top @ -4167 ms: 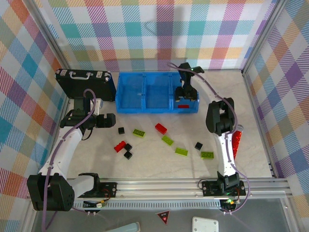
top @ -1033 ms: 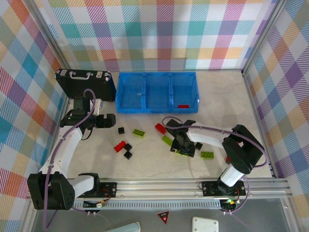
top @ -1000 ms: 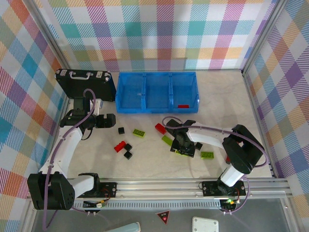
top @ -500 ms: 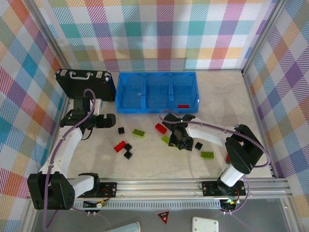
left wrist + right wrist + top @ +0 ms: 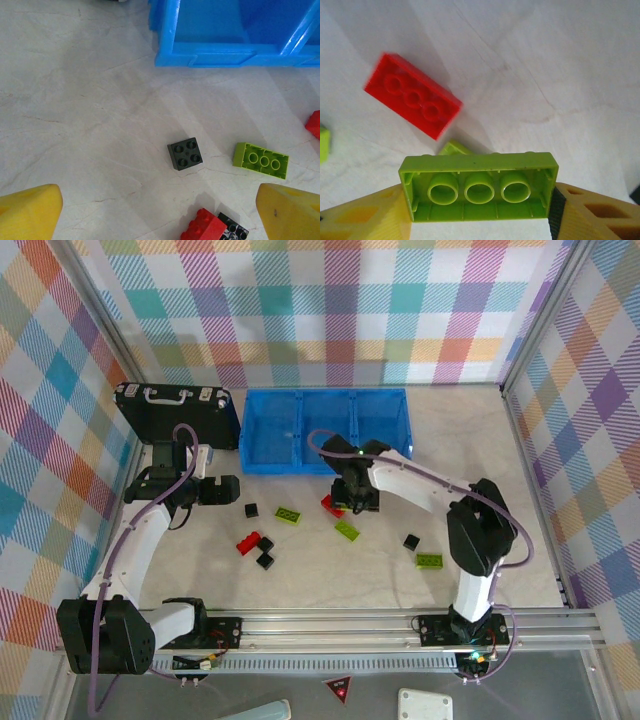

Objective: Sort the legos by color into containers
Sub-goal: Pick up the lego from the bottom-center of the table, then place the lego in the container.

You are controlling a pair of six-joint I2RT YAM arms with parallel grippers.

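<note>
Nearer the bin (image 5: 290,466) now, right fingers (image 5: 365,215) grip a green lego (image 5: 479,186); left fingers (image 5: 27,212) apart

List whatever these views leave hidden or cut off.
1. Top external: the right arm's wrist hides what the right gripper holds, and covers part of the blue bin's right compartment floor.
2. Right wrist: the clamped lime-green brick hides most of another green brick behind it.
3. Left wrist: the right edge cuts off a red brick; the top edge cuts the bin.
</note>
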